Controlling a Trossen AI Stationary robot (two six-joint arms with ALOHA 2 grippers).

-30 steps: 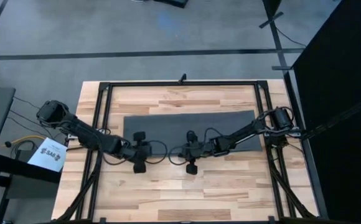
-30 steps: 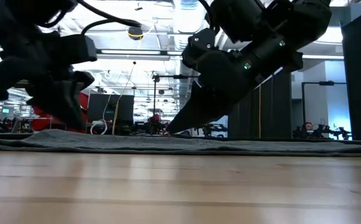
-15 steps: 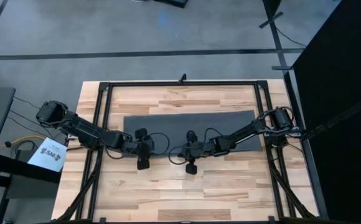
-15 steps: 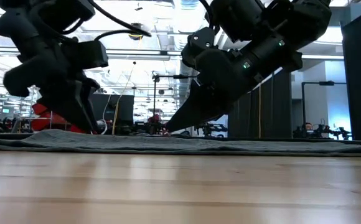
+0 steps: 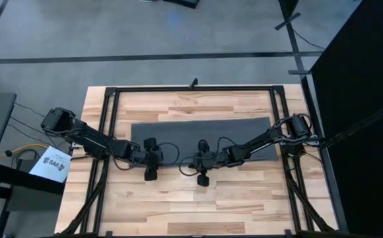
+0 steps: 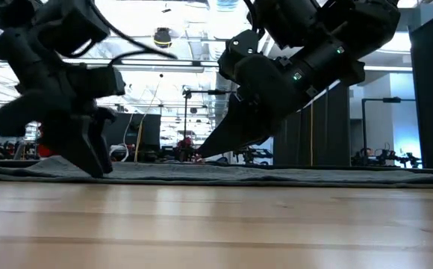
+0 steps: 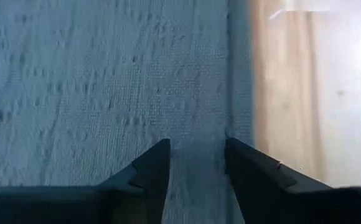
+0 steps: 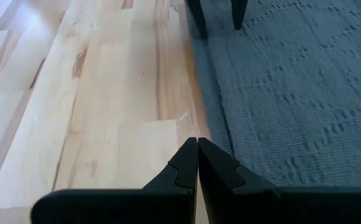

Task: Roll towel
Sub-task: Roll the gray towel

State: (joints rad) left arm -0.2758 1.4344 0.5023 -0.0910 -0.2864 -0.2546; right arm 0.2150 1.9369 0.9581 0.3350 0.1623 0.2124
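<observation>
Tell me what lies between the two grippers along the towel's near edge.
Only flat towel edge and bare table; nothing else but the arms' black cable loops shows between the left gripper and right gripper in the high view.

There is one towel (image 5: 201, 130), a single dark grey cloth lying flat on one wooden table (image 5: 178, 205). Two dark arms reach over it, one from each side, and each carries one tool: the left tool (image 7: 196, 163) with two fingers set apart over the cloth's edge, and the right tool (image 8: 197, 163) with two fingers pressed together. Two white paper sheets lie off the table's left side.
</observation>
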